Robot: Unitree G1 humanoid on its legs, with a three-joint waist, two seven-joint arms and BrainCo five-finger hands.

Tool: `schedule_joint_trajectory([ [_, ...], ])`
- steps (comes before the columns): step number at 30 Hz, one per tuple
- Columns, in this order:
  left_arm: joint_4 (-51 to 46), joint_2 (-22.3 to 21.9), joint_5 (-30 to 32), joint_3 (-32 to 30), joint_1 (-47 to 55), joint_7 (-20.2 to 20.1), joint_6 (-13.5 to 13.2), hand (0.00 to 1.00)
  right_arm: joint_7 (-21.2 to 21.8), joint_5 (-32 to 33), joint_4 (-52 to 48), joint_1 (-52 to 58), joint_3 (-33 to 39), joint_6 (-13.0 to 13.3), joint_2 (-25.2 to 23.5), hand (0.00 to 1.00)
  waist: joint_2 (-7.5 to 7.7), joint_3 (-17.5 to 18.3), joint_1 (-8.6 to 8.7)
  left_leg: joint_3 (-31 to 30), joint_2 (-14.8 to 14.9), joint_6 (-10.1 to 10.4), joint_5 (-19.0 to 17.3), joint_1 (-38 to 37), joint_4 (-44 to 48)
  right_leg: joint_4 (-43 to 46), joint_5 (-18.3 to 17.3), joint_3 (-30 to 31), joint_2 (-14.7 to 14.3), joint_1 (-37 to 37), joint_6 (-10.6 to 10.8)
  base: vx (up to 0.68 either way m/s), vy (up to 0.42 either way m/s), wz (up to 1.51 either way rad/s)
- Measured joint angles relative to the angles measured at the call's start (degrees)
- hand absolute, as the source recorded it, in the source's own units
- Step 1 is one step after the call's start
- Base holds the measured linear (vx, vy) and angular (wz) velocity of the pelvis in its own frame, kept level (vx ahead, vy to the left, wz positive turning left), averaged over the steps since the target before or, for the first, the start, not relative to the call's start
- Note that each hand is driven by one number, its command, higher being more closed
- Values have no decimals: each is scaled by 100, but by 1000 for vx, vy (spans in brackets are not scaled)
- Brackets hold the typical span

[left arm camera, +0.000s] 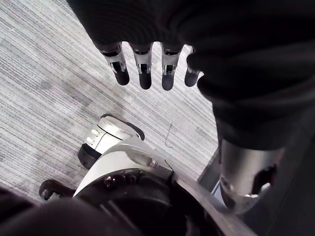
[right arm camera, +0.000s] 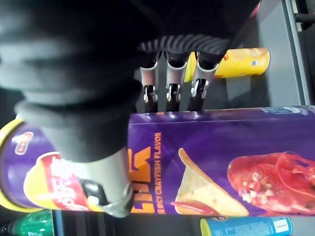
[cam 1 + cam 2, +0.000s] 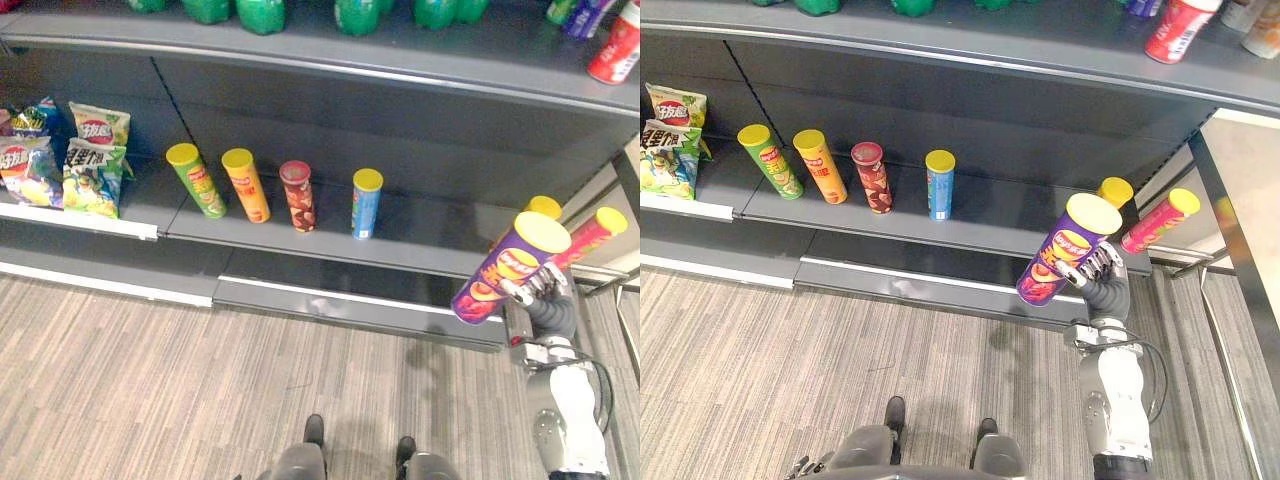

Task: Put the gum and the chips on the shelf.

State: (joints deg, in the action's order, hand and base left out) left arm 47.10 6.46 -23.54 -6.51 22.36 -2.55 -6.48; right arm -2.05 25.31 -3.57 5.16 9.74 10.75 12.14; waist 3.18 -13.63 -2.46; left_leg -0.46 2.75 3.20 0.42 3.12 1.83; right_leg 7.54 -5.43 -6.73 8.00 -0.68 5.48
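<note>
The left hand (image 1: pixel 144 64) hangs low over the striped carpet (image 1: pixel 44 88), fingers straight and loose, holding nothing. Up on the shelf (image 3: pixel 420 240), farthest to the left of the busy right hand, a bunch of chip bags (image 3: pixel 60 160) leans against the back. Then comes a row of standing cans, each nearer that hand than the last: a green can (image 3: pixel 196 181) tipped a little, an orange can (image 3: pixel 246 186), a dark red can (image 3: pixel 298 196) and a blue can (image 3: pixel 366 203). Green bottles (image 3: pixel 262 14) sit on the board above them. Further right, the right hand (image 3: pixel 1102 268) is raised in front of the shelf's edge with the purple chips can (image 3: pixel 508 268) in it. The fingers (image 2: pixel 172 91) wrap round one side of the tube and the thumb presses the other. The can is tilted, its yellow lid up and its base down toward the floor. Just behind the hand a yellow can (image 3: pixel 1115 192) rests on the shelf, and beside it, to the hand's right, a pink can (image 3: pixel 595 233) stands upright.
</note>
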Motion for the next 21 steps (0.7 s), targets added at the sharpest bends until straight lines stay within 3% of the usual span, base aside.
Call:
schedule_joint_trajectory([
  [7,38,-121,-6,54,-27,52,-51,0,6,-8,3,219,69,-2,5,100,-246,164,70,-47,258,191,414,-69,-580,-56,-36,-177,-227,-121,55,-97,-80,5],
  [17,36,-131,-7,57,-102,209,-62,0,199,-22,11,313,-197,-2,-23,100,-282,296,64,-49,226,207,513,-56,-701,-273,110,-239,-173,-25,88,1,1,3],
  [18,39,-171,6,50,-224,230,-59,0,393,218,224,239,-558,-141,-33,100,-356,493,66,-34,191,169,480,-224,-757,-459,145,-259,-163,219,92,26,7,4],
  [21,39,-171,6,50,-225,230,-59,0,393,218,224,239,-558,-141,-33,100,-355,493,66,-33,191,169,480,-224,-757,-459,145,-259,-163,219,92,0,0,0],
])
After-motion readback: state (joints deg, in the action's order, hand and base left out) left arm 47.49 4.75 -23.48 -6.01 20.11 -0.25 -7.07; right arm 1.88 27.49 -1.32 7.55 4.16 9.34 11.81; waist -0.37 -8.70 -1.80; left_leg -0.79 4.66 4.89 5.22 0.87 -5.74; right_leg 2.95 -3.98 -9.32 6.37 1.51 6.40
